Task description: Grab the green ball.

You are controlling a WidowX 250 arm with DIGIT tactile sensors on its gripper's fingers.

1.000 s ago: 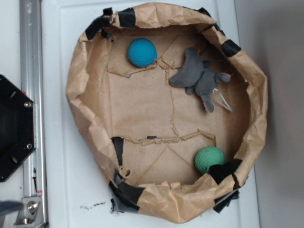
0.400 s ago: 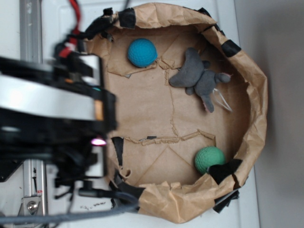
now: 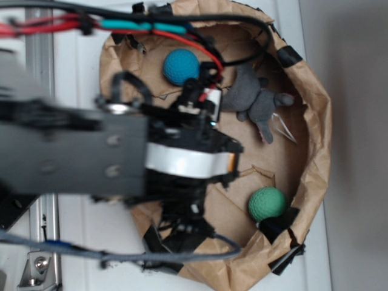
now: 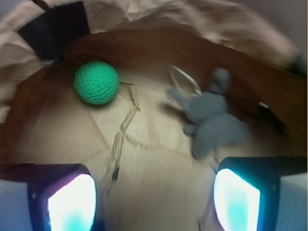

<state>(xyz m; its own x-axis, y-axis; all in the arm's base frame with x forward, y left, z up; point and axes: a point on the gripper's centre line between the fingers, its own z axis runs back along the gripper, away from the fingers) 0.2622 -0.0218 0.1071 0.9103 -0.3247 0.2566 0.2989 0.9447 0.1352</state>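
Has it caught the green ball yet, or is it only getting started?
Only starting. The arm is over the paper bowl, but the claw is open and empty. The green ball sits untouched by the rim, ahead and to one side. Lining up, lowering and closing on it remain.

Matt dimpled green ball [image 4: 96, 83] lies in a crinkled brown paper bowl [image 3: 315, 145].

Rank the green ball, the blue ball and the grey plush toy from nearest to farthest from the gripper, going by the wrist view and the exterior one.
1. Grey plush toy, just ahead of the gripper, towards its right.
2. Green ball, farther ahead on the left, by the paper wall.
3. Blue ball, outside the wrist view; the exterior view shows it beside the arm, so its rank is uncertain.
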